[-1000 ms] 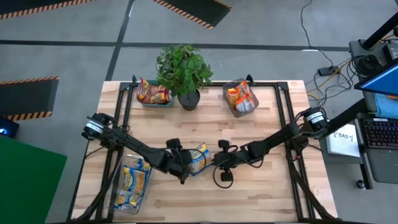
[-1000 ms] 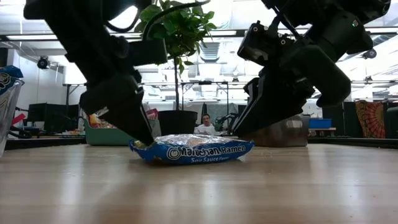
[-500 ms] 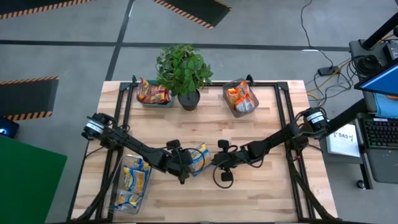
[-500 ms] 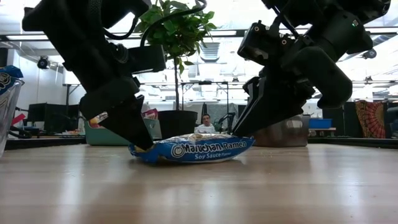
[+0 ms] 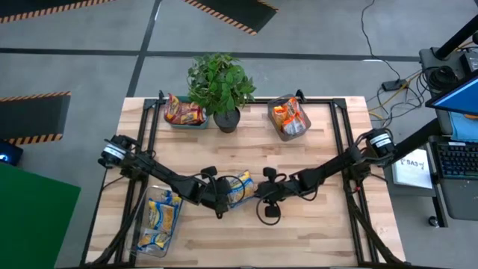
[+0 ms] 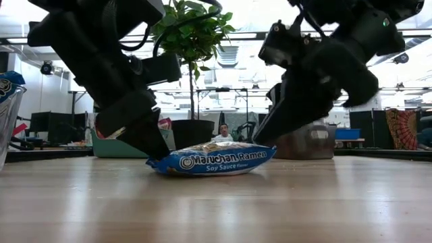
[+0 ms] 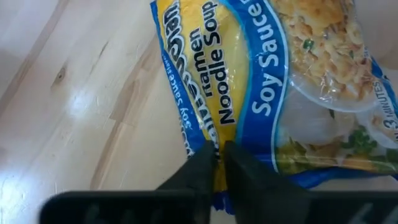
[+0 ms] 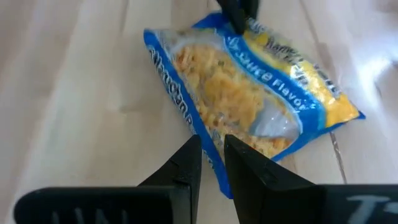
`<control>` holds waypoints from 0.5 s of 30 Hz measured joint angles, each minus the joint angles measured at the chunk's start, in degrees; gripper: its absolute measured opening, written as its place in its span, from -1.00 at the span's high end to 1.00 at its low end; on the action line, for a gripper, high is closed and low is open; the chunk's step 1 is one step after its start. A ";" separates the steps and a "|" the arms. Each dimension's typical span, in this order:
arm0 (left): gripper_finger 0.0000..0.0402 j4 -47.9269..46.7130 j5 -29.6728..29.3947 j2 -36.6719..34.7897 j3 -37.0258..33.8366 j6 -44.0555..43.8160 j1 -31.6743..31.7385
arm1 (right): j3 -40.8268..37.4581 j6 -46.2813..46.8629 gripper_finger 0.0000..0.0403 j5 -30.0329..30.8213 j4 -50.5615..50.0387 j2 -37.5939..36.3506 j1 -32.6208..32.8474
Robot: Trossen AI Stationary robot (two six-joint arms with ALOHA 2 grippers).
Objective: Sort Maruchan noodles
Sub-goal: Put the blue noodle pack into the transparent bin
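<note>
Blue and yellow plastic covers the ramen packet (image 5: pixel 239 188) that lies on the wooden table (image 5: pixel 314 232), a little below the middle of the high view. It is a soy sauce packet, and it lies flat on the boards.

The left gripper (image 5: pixel 222 196) is at the packet's left edge. In the left wrist view its two fingers (image 7: pixel 202 167) are pinched together on the thin edge of the packet (image 7: pixel 261 87). The right gripper (image 5: pixel 261 193) is at the packet's right edge. Its fingers stand only a narrow gap apart, and in the right wrist view they sit at the near edge of the packet (image 8: pixel 249 102); I cannot tell if they really hold it.

At the lower left of the high view a clear bin (image 5: pixel 158 221) holds more blue-and-yellow packets. At the upper left a teal bin (image 5: pixel 184 113) holds red packets, and at the upper right a clear bin (image 5: pixel 288 117) holds orange ones. A potted plant (image 5: pixel 221 86) stands between these two.
</note>
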 joint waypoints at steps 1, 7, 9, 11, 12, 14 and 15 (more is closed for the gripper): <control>0.94 0.00 0.00 0.00 0.00 0.12 0.00 | 0.00 1.63 0.71 0.04 -0.20 -0.71 -0.07; 0.94 -0.39 -0.72 0.00 0.20 0.16 0.00 | 0.00 14.47 0.67 -0.83 -5.09 -6.29 -2.85; 0.95 -1.20 -2.00 -0.15 0.94 0.60 -0.03 | 0.00 17.04 0.59 -2.32 -7.06 -8.17 -3.88; 0.96 -2.95 -2.69 -0.80 2.25 0.94 -0.07 | 0.00 20.17 0.47 -4.81 -8.98 -9.62 -4.70; 0.96 -4.11 -3.00 -1.27 3.00 1.28 -0.07 | 0.00 21.47 0.40 -5.86 -9.96 -10.18 -5.07; 0.95 -6.07 -2.93 -2.22 4.45 2.85 -0.07 | 0.00 23.56 0.24 -6.64 -10.34 -10.59 -5.63; 0.93 -7.32 -2.89 -2.74 5.16 3.67 -0.08 | 0.00 24.53 0.15 -6.57 -10.68 -10.69 -5.76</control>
